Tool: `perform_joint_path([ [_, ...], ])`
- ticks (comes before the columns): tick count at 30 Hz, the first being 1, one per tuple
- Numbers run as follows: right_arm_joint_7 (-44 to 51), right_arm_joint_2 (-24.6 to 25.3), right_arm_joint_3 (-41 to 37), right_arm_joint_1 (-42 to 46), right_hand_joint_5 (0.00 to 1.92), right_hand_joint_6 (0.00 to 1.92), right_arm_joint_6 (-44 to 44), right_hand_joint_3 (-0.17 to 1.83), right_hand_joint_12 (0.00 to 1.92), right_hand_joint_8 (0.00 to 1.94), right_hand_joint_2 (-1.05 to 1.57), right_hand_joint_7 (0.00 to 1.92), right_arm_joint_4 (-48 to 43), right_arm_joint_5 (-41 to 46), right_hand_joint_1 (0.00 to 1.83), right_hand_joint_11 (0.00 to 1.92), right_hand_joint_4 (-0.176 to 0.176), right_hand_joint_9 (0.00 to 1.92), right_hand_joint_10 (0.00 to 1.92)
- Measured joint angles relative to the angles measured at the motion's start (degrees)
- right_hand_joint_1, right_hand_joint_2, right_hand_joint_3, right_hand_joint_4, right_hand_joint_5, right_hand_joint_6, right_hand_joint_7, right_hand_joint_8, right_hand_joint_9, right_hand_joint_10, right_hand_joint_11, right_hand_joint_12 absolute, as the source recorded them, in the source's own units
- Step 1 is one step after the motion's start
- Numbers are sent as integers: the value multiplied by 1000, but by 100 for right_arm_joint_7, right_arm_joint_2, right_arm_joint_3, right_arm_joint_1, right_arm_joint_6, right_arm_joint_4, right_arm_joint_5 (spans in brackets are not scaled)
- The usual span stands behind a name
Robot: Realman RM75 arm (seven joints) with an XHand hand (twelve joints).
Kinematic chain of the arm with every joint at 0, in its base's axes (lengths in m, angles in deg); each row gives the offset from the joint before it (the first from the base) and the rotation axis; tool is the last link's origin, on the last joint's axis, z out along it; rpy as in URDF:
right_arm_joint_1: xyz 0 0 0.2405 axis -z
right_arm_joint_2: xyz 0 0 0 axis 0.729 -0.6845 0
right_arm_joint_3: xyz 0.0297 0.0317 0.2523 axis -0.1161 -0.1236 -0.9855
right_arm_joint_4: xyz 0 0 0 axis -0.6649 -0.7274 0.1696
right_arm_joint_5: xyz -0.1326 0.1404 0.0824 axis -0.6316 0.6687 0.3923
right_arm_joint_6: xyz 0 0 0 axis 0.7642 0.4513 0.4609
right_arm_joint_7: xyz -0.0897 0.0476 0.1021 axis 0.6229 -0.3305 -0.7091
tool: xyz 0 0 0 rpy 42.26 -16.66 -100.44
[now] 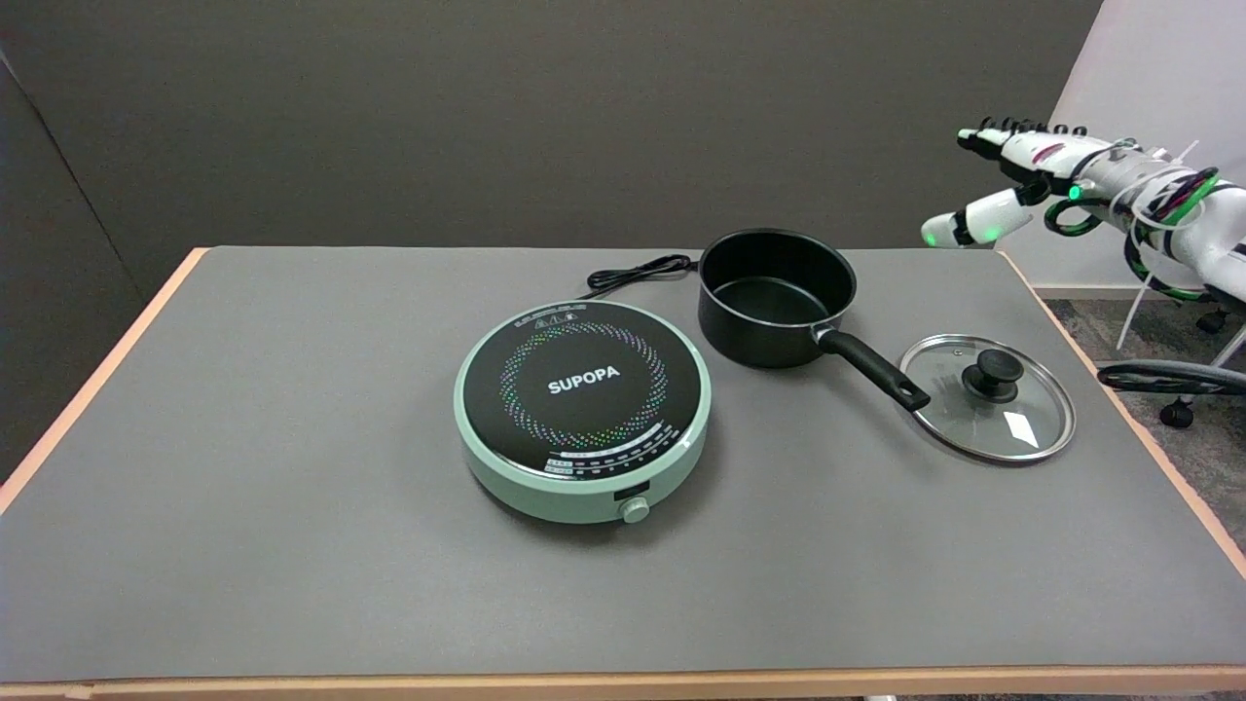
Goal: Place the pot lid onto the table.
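The pot lid (987,396) is a round glass disc with a metal rim and a black knob at its centre. It lies flat, knob up, on the grey tabletop (292,487), well below the right hand (1012,180) and apart from it. Just to the lid's left, the black pot (776,297) stands uncovered with nothing in it, below and left of the hand; its handle tip reaches the lid's rim. Farther left sits a green induction cooker (582,409). The right hand hangs in the air past the tabletop's far right corner, fingers stretched out and apart, holding nothing.
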Motion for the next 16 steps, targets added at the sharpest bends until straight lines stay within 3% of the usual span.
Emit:
perform_joint_path([
  [2, -271, 21, -245, 184, 34, 69, -75, 836, 575, 26, 306, 23, -27, -62, 624, 98, 20, 25, 178],
  [5, -722, 70, -663, 483, 72, 132, -303, 829, 496, 139, 391, 28, -138, -125, 574, 151, 33, 56, 190],
  [7, -981, 119, -931, 664, 70, 171, -512, 897, 618, 109, 396, 56, -241, -143, 629, 114, 27, 49, 249],
  [16, -1908, 502, -2152, 1428, 80, 198, -2054, 901, 626, 132, 408, 49, -1043, 109, 623, 108, 28, 40, 261],
])
